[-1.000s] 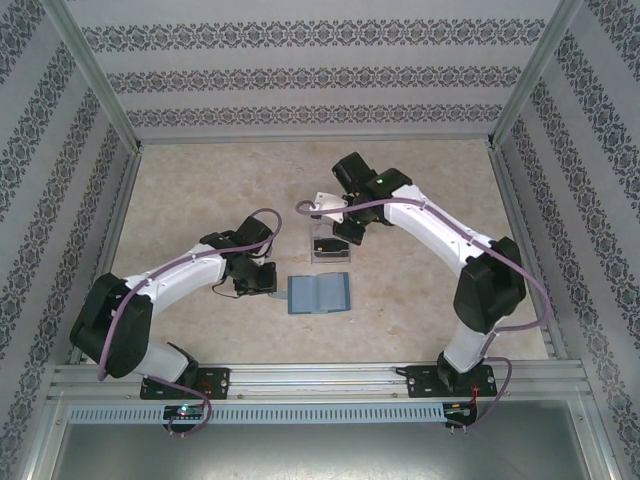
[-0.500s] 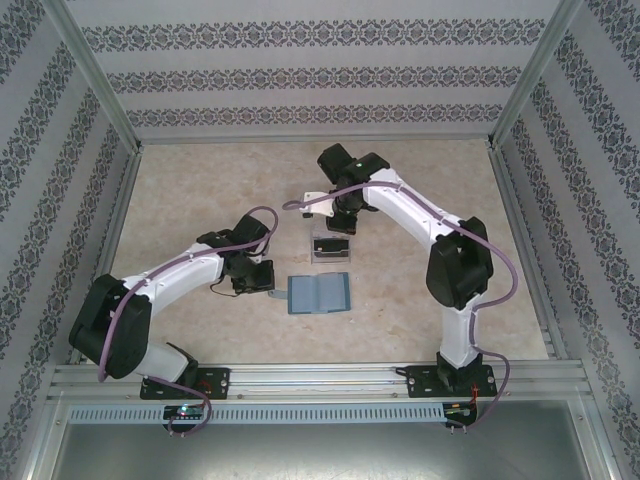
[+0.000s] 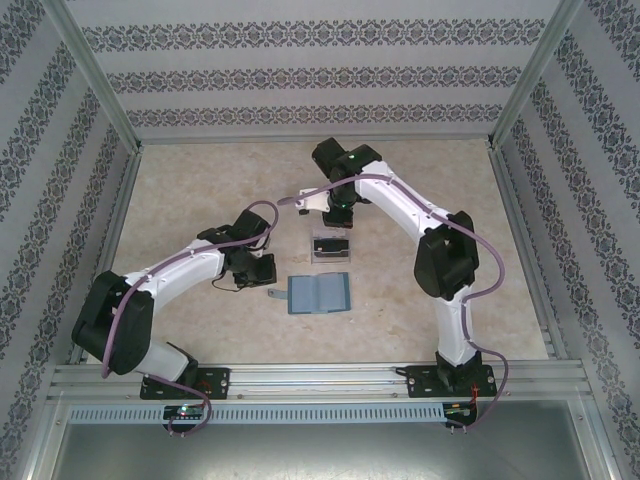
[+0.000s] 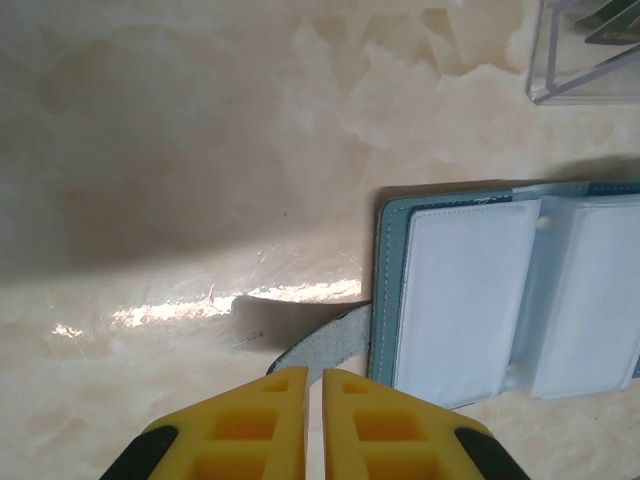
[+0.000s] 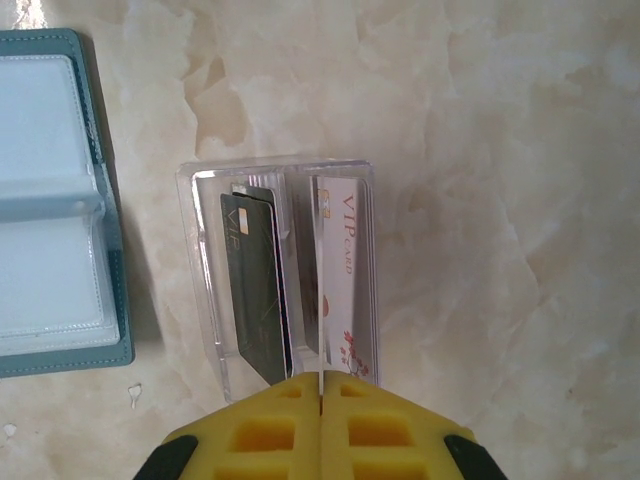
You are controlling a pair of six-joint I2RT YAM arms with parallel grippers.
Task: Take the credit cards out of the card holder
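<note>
On the left of the marble-patterned table [image 3: 190,190], the left arm [image 3: 170,275] reached in from its base at the near edge. The left gripper [image 4: 313,385] hung low over the tabletop. Its yellow fingers [image 4: 250,420] were drawn almost together with only a thin slit between them, and nothing was pinched there. Just beyond the fingertips lay the small grey side tab [image 4: 320,345] of the card holder [image 3: 318,293], flat on the table; whether the tips touched it could not be told.

The card holder lay open like a book near the middle of the table. Its teal edge framed two pale grey-white inner panels that faced up, and the tab stuck out from its left side toward the left gripper.

Just behind the card holder, apart from it, sat a small clear plastic box [image 5: 200,260] with two compartments. The credit cards were in this box. A dark card [image 5: 255,290] was in the left compartment, as the right wrist camera saw it, and a white card [image 5: 345,280] with red "VIP CARD" lettering was in the right one.

The right gripper [image 5: 320,385] hovered over the right end of the box at its central divider. Its yellow fingers [image 5: 270,430] were pressed tightly together and gripped nothing. The right arm [image 3: 440,260] arched in over the table from its base at the near right.
</note>
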